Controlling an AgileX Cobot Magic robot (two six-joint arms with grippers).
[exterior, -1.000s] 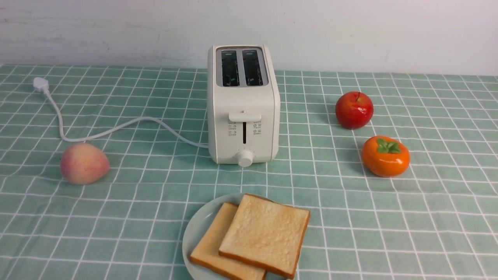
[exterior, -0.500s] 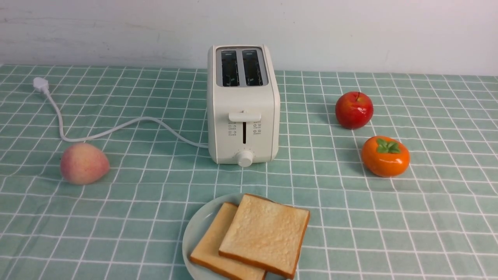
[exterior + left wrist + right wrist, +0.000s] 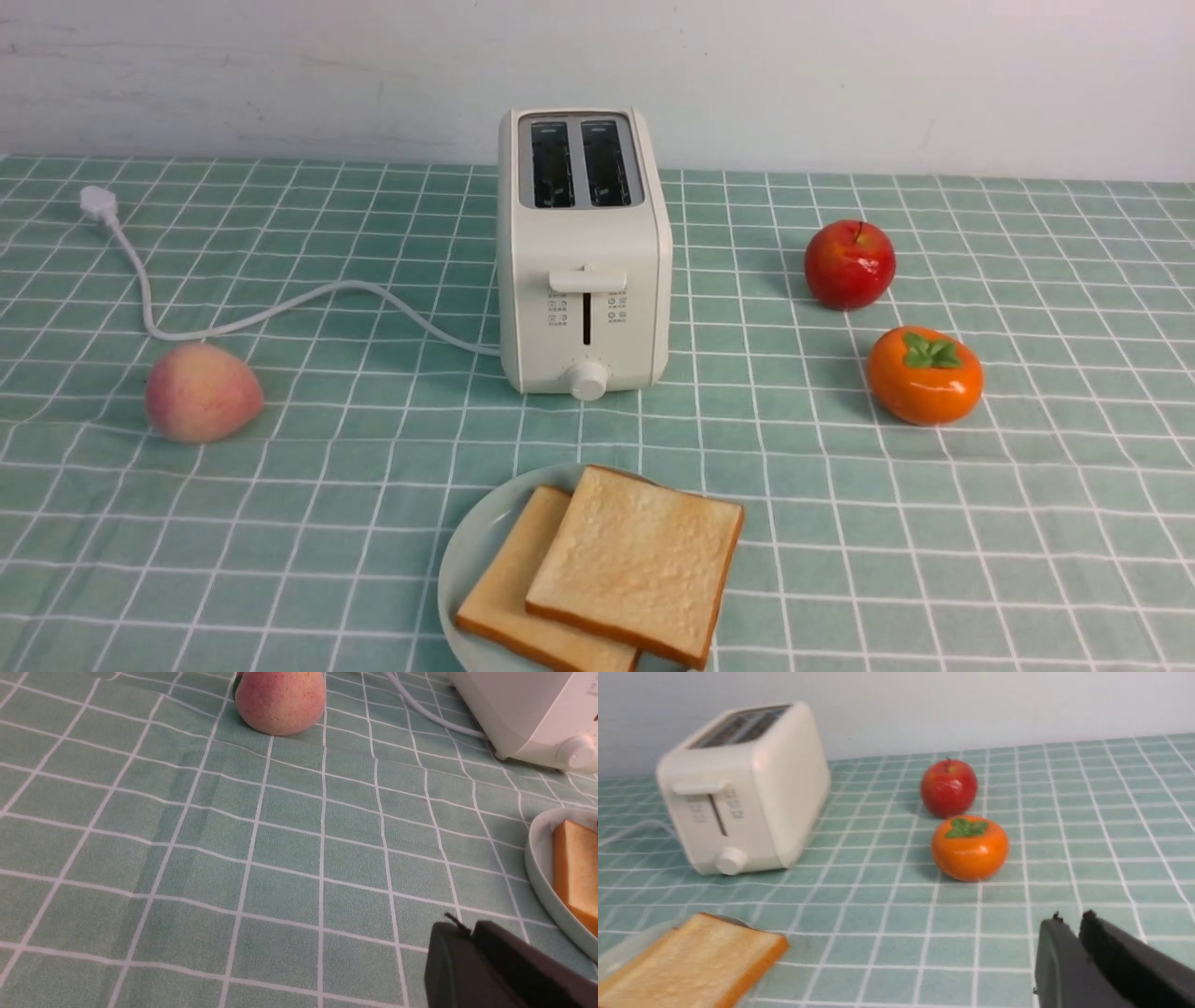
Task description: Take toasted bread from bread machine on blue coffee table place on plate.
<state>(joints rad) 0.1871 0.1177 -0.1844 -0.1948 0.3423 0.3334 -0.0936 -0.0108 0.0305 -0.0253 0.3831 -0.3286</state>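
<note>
Two slices: the toasted bread (image 3: 611, 569) is lying overlapped on the plate (image 3: 471, 551), nearer me than the bread machine (image 3: 583, 252).
Bread machine: it is standing upright on the surface (image 3: 327, 485), both slots showing dark, its cord (image 3: 280, 313) trailing off to my left.
Fruit: a peach (image 3: 203, 391) is sitting to the machine's left; an apple (image 3: 850, 264) and a persimmon (image 3: 925, 374) are sitting to its right.
Left gripper (image 3: 460, 933): I am holding its fingers together, gripping nothing, beside the plate.
Right gripper (image 3: 1069, 926): I am keeping the fingers nearly together with a thin gap, gripping nothing, over bare cloth.
</note>
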